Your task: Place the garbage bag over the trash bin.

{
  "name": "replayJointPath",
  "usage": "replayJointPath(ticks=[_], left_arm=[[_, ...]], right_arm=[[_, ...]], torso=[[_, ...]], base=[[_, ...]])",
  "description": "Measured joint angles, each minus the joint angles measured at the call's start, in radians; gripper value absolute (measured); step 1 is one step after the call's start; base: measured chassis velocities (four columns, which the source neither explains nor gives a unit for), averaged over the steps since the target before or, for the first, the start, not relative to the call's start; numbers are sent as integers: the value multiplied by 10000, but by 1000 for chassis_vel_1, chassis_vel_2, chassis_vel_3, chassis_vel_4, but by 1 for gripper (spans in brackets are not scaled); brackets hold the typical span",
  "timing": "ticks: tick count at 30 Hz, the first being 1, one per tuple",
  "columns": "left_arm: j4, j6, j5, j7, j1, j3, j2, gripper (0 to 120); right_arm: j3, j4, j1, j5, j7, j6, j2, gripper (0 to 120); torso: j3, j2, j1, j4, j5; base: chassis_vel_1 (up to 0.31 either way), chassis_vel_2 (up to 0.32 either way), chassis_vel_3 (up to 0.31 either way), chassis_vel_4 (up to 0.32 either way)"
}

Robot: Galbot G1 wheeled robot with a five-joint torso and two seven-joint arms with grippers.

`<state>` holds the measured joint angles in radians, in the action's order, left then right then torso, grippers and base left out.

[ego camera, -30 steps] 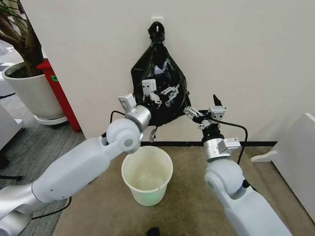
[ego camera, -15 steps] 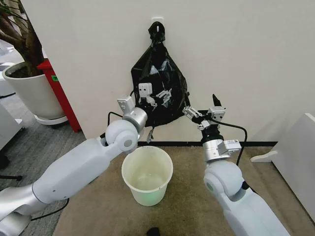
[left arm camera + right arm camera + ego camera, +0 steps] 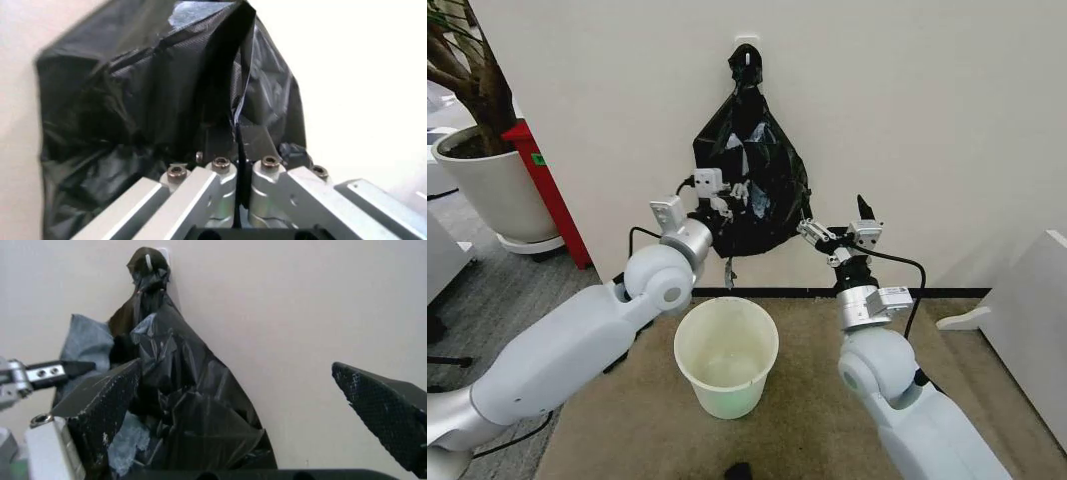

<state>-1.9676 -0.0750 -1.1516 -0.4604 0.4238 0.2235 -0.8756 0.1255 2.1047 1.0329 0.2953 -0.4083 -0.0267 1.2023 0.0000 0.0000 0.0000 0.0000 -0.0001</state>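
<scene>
With the left hand (image 3: 724, 197) clamped on the bag (image 3: 762, 160) and the right hand (image 3: 837, 232) open beside it, pulling could tear the bag at its hook (image 3: 746, 52).

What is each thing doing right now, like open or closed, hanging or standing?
garbage bag: hanging from a wall hook, bunched at the top, not on the bin.
trash bin: upright on the floor, open, no bag in it.
left hand: shut, pinching a fold of the bag.
right hand: open, beside the bag's lower edge, holding nothing.
plant pot: standing upright to the robot's left.
</scene>
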Motion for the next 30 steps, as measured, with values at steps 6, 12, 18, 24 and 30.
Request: replayJointPath(ticks=[6, 12, 18, 24, 30], left_arm=[[-377, -34, 122, 33, 751, -933, 262, 0], [-1051, -28, 668, 393, 2206, -2551, 720, 0], [-1335, 39, 779, 461, 2795, -3126, 776, 0], [-1377, 89, 871, 512, 3012, -3192, 766, 0], [-1226, 118, 924, 551, 2988, -3159, 653, 0]], right_arm=[[-283, -65, -148, -18, 0, 6, 52, 100], [-1428, -853, -1711, 376, -330, 410, 42, 100], [-2519, -1463, -3174, 494, -754, 1380, 197, 100], [-3346, -1716, -3921, 183, -1092, 2155, 446, 100], [-3966, -1812, -4374, -431, -1178, 2789, 616, 100]], torso=[[0, 0, 0, 0, 0], [0, 0, 0, 0, -2], [1, 0, 0, 1, -3], [1, 0, 0, 1, -2], [1, 0, 0, 0, 0]], base=[[0, 0, 0, 0], [0, 0, 0, 0], [0, 0, 0, 0], [0, 0, 0, 0], [0, 0, 0, 0]])
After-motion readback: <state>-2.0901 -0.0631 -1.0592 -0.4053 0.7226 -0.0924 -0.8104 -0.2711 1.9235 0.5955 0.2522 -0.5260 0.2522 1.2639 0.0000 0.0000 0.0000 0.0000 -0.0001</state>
